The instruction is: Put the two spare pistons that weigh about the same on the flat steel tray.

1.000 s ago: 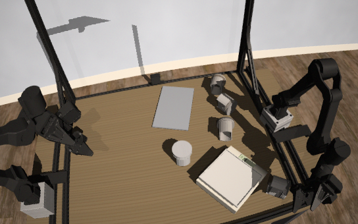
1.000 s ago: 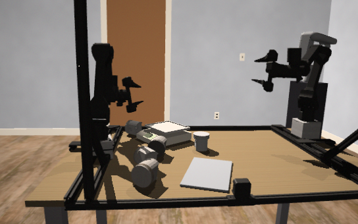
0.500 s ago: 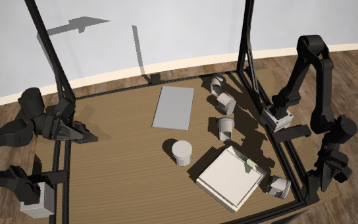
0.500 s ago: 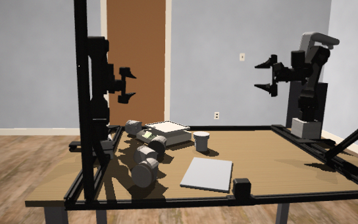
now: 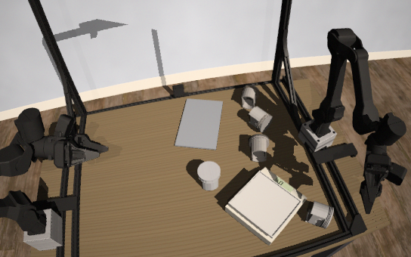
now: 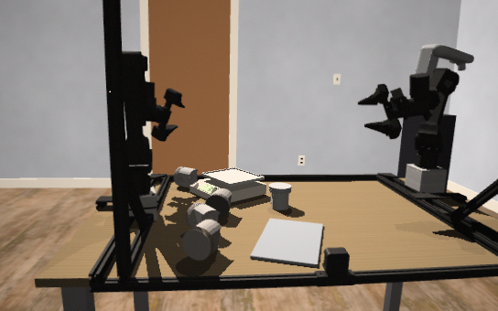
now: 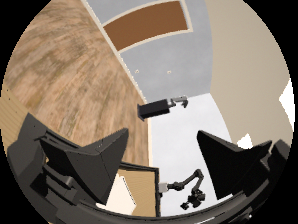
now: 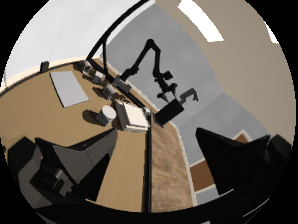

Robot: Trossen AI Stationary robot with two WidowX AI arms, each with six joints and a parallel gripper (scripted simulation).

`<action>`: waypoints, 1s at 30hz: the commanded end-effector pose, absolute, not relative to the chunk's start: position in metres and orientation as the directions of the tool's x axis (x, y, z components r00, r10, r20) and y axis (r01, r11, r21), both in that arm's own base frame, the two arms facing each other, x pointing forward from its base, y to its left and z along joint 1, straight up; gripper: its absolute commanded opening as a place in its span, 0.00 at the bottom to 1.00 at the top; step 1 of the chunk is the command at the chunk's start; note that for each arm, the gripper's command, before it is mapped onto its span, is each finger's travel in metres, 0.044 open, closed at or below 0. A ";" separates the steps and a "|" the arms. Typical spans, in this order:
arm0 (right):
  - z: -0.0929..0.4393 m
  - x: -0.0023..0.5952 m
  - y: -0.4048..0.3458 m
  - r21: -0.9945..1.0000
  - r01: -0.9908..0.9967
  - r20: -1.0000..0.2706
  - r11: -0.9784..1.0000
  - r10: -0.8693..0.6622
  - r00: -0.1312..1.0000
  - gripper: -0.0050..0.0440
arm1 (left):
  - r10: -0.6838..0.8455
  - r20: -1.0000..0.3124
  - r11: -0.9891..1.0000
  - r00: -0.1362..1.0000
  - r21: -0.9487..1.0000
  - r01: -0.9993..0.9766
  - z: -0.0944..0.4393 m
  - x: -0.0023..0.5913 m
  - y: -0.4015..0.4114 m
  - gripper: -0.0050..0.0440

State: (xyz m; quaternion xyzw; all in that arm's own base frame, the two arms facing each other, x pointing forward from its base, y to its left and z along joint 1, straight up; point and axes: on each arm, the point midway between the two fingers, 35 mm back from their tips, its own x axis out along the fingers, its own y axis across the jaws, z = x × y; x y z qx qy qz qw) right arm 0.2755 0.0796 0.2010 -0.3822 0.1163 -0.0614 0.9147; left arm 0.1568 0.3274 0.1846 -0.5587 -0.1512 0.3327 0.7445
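In the top view, 2 opened grippers are held aloft: the left gripper is aimed toward 6 o'clock, the right gripper toward 3 o'clock.

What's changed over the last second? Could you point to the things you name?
Left gripper (image 5: 368,205) (image 6: 179,115) (image 7: 162,132) (image 8: 169,97) rose and pulled back toward its base side. Right gripper (image 5: 103,150) (image 6: 362,114) (image 7: 186,205) (image 8: 157,131) dropped and swung toward the top of the top view. Both are open; nothing taken or released. Pistons (image 5: 208,171) (image 6: 279,198) (image 8: 106,115), tray (image 5: 200,124) (image 6: 289,241) (image 8: 69,89) and scale (image 5: 264,204) (image 6: 234,176) (image 7: 117,195) (image 8: 132,115) stayed put.
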 end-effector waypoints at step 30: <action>0.150 0.220 0.134 -0.163 -0.436 -0.331 0.885 0.368 0.869 1.00 | 0.849 -0.290 0.294 0.442 -0.436 -0.850 0.162 0.087 0.265 0.87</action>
